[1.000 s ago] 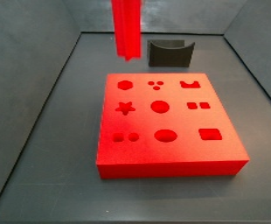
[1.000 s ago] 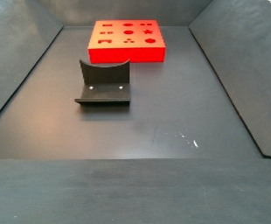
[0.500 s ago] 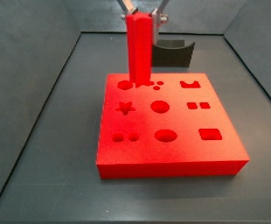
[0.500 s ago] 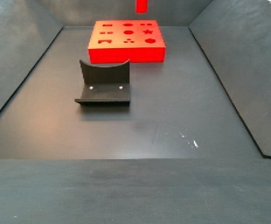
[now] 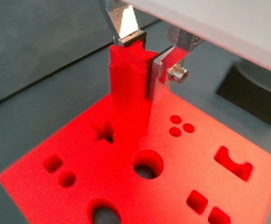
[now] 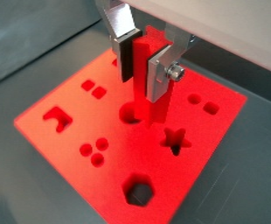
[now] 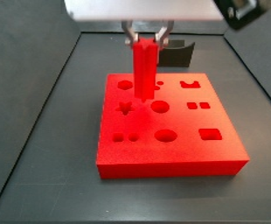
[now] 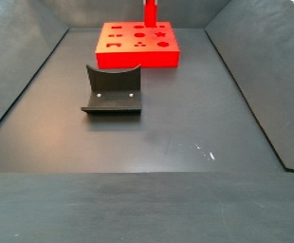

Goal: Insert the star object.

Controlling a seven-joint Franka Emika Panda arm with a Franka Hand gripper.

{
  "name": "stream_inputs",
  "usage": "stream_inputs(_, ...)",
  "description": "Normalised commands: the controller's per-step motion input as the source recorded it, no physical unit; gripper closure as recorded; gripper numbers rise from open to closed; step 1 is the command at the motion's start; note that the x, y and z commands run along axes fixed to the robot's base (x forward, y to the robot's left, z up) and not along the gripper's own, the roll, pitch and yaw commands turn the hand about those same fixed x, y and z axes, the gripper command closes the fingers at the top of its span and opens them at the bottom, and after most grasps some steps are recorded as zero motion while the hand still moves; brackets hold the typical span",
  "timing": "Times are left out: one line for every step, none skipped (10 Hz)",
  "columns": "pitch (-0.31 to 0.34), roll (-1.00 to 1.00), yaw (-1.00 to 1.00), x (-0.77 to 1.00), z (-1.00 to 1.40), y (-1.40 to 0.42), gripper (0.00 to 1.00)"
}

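Note:
My gripper (image 7: 146, 37) is shut on the star object (image 7: 144, 74), a long red rod held upright over the red block (image 7: 173, 149). In both wrist views the silver fingers (image 5: 163, 70) clamp the rod's upper part (image 6: 156, 87). The rod's lower end is at the block's top, beside the star hole (image 7: 125, 108) and the round hole (image 7: 160, 107). I cannot tell whether it touches the block. The star hole shows in a wrist view (image 6: 176, 140). In a side view only the rod (image 8: 150, 11) shows above the block (image 8: 137, 59).
The block carries several other shaped holes, among them a hexagon (image 7: 125, 86) and an oval (image 7: 165, 136). The dark fixture (image 7: 173, 52) stands behind the block; in a side view it (image 8: 112, 90) is in front of the block. Grey walls ring the floor.
The gripper has come down and forward with the rod, from over the hexagon hole to beside the star hole. The gripper body now fills the top of a side view.

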Motion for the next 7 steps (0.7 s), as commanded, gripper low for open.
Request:
stream_inputs(0.046, 0.32, 0.80, -0.07, -0.31, 0.00, 1.00)
stream_inputs(0.001, 0.13, 0.49, -0.24, 0.00, -0.01, 1.00)
stream_inputs(0.000, 0.00, 0.18, -0.27, 0.00, 0.00, 1.00)
stream_inputs(-0.043, -0.07, 0.07, -0.42, 0.01, 0.11, 1.00)
stream_inputs(-0.197, -0.14, 0.00, -0.60, 0.00, 0.06, 1.00)
stream_inputs(-0.043, 0.01, -0.03, -0.08, 0.00, 0.00, 1.00)
stream_inputs(0.000, -0.01, -0.06, 0.00, 0.00, -0.10, 1.00)
